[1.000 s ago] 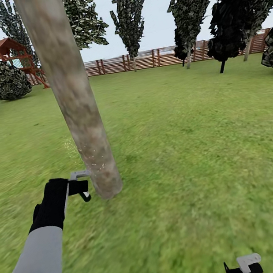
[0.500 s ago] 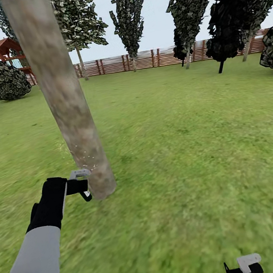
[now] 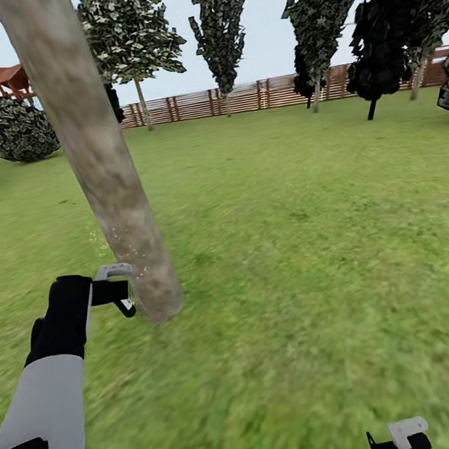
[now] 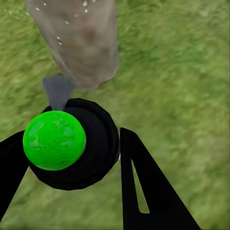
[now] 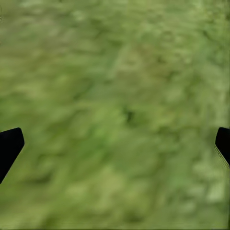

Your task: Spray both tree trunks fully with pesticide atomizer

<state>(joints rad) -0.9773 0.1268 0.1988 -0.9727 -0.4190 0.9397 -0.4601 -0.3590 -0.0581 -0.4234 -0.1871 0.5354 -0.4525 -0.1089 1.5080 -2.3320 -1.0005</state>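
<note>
Head view has the left arm stretched out over the lawn with its left gripper right next to the base of a thick pale tree trunk. Little white specks dot the bark just above the gripper. From the left wrist view you can see the pesticide atomizer, a dark round bottle with a bright green ball on it, clamped between the two black fingers, and its small grey nozzle pointing at the trunk, close but not touching as far as I can tell. Right gripper hangs low over plain grass, fingers spread wide apart in the right wrist view. Further back there's a slatted wooden fence, several dark cone-shaped trees and a red-roofed playhouse.
</note>
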